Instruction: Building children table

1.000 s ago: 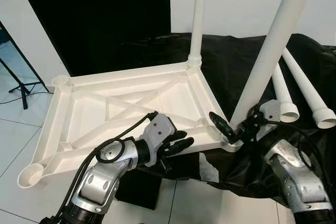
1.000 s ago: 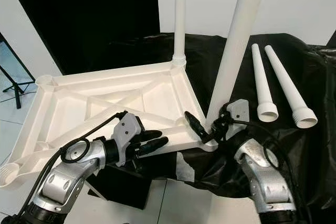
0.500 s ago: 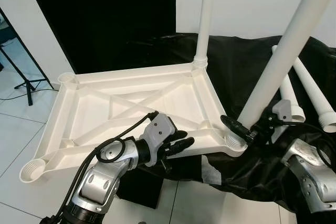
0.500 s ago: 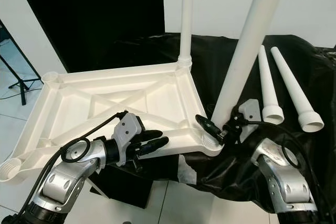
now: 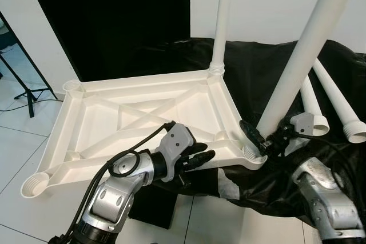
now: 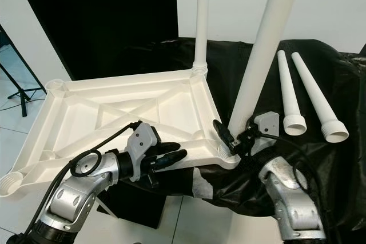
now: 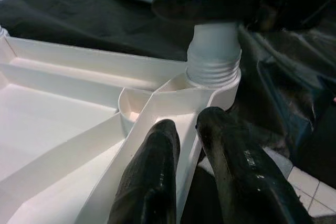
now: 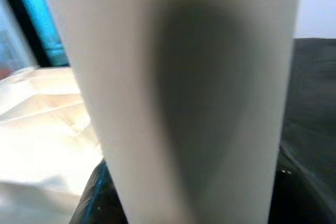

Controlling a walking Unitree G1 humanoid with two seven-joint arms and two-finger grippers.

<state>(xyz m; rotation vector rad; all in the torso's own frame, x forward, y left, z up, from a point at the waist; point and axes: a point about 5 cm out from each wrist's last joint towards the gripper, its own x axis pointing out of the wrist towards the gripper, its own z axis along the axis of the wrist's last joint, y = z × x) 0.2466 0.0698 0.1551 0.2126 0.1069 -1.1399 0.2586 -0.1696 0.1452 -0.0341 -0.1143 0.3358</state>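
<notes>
a: what's everything sitting on?
b: a black cloth (image 6: 320, 164) draped over the surface. the upside-down white tabletop (image 5: 137, 112) overhangs its left edge, two loose white legs (image 6: 303, 92) far right.

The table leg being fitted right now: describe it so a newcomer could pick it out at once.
Find the upturned white tabletop resting partly on the black cloth. At its near corner on the cloth side a white leg rises, gripped at its base by the right end effector. Unlike the upright far-corner leg, it leans; two more legs lie flat.
</notes>
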